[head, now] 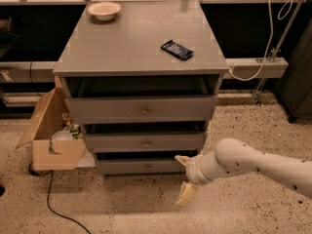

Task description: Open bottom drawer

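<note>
The grey cabinet [136,43] has three drawers. The bottom drawer [122,166] is the lowest and narrowest front, with a small round knob [148,167] at its centre; its front sits under the middle drawer [112,142]. My gripper [184,177] is at the end of the white arm [253,167] that reaches in from the right. It hangs low above the floor, just in front of the drawer's right end and right of the knob. Its two cream fingers [185,194] are spread apart, one above the other, holding nothing.
An open cardboard box [53,152] with small items stands against the cabinet's left side. A black cable [53,204] runs over the speckled floor. A bowl [104,9] and a dark flat packet [177,49] lie on the cabinet top. A white cable [253,69] hangs at the right.
</note>
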`<control>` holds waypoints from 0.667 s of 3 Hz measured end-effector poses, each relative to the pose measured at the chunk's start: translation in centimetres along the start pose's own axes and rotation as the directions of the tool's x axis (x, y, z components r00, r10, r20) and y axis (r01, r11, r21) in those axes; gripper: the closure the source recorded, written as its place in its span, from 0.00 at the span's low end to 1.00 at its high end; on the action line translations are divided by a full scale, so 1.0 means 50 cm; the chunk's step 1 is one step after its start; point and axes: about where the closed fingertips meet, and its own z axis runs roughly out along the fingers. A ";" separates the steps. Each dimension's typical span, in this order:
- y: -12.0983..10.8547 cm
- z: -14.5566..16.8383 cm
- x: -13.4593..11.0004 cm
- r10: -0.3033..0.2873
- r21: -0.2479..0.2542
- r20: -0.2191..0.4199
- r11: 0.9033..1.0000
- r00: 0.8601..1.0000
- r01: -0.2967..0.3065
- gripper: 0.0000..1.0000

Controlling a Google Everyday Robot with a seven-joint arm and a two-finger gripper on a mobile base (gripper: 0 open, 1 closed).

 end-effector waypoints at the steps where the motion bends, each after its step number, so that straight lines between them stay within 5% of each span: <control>1: 0.000 0.014 0.010 0.006 -0.001 -0.003 1.000 1.000 -0.006 0.00; 2: -0.004 0.103 0.079 0.038 0.000 -0.036 0.999 0.999 -0.038 0.00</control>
